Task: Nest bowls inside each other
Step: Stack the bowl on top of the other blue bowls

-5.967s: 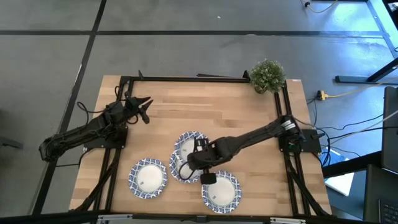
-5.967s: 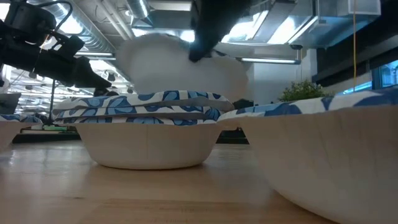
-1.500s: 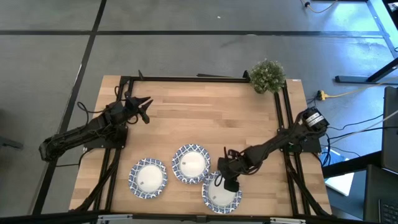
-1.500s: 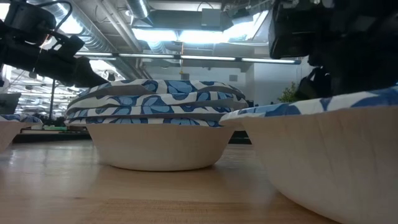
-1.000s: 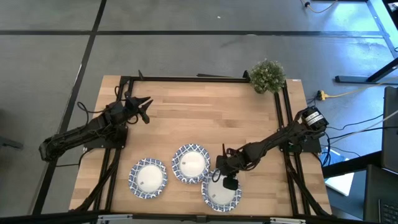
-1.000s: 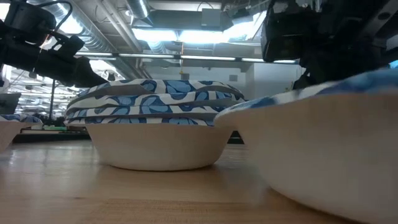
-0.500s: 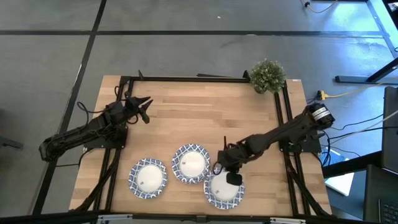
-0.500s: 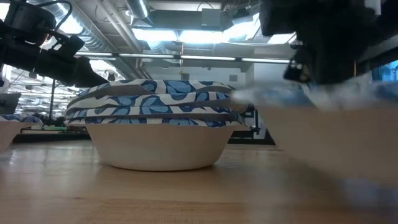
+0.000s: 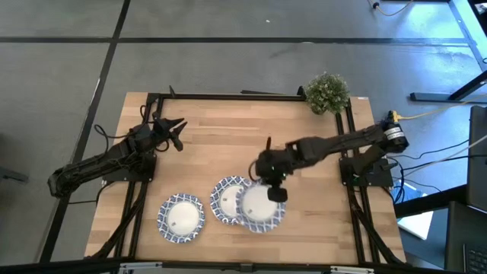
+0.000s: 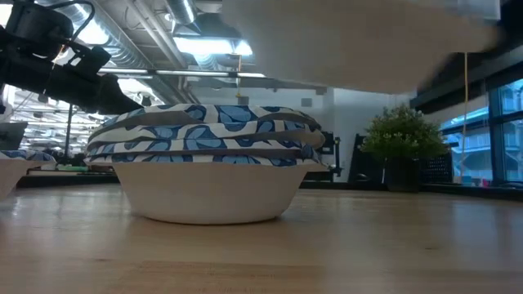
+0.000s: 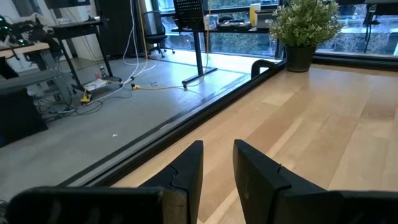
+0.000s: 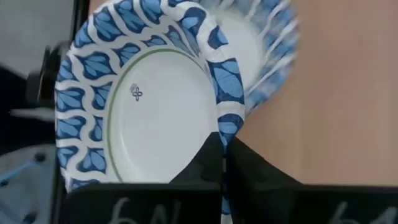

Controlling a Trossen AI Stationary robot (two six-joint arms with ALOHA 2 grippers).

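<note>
My right gripper (image 9: 272,189) is shut on a blue-and-white rimmed bowl (image 9: 261,207) and holds it in the air, partly over a stack of nested bowls (image 9: 228,199) that stands on its base near the table's near edge. The low view shows the held bowl's white underside (image 10: 359,41) above the stack (image 10: 208,163). Another bowl (image 9: 181,217) sits to the left of the stack. My left gripper (image 9: 179,129) waits open over the table's left part, away from all bowls. My right gripper pinches the bowl's rim (image 12: 225,124) on its far side, one finger inside the bowl and one outside. The fingers come from above and the far right, slanting down. The bowl is lifted clear and hangs roughly level, overlapping the stack below.
A small green potted plant (image 9: 327,93) stands at the table's far right corner. A black frame (image 9: 228,97) runs along the table's far and side edges. Bare wood lies across the middle and far part of the table (image 9: 228,144).
My right gripper, shut on the bowl's rim, has lifted the bowl off the table near the near edge. It has carried it up, toward the far edge and left, so the bowl now overlaps the stack. The stack and the left bowl have stayed put.
</note>
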